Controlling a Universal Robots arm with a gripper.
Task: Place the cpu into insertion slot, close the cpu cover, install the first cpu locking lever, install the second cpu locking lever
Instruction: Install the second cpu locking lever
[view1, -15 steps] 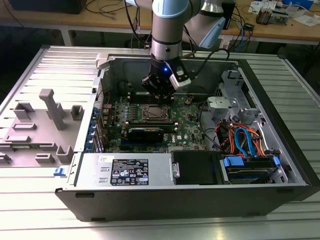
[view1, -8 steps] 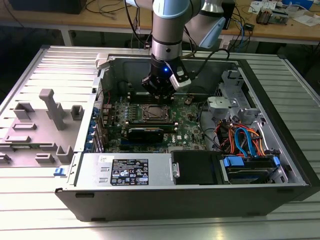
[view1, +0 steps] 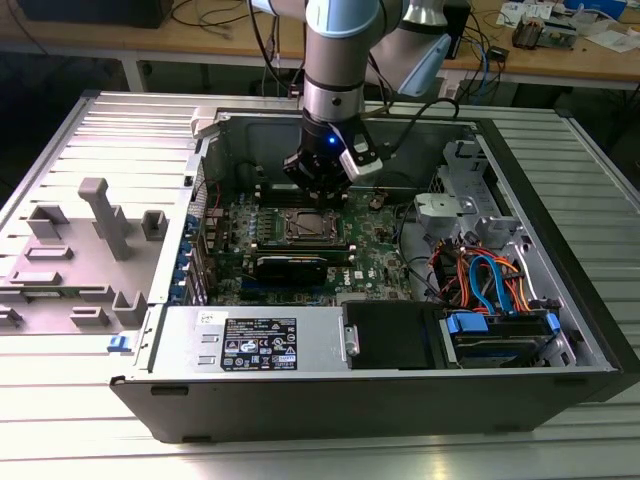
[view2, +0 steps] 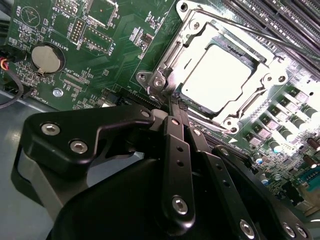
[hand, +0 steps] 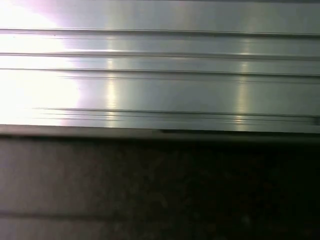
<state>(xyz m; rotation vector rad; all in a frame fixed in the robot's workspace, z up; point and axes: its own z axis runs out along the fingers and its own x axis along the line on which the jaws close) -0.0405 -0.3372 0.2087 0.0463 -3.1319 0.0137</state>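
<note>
Fingers (view2: 172, 107) look pressed together, tips right at the corner of the cpu cover (view2: 172, 55). Just past them the cpu (view2: 216, 75) sits flat in the insertion slot (view2: 260, 61), cover down around it.

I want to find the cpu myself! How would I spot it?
Look inside the open computer case at its green circuit board. Near the end effector sits the cpu: a flat, plain silver square framed by the shiny metal cpu cover, unlike the long black slots beside it.
</note>
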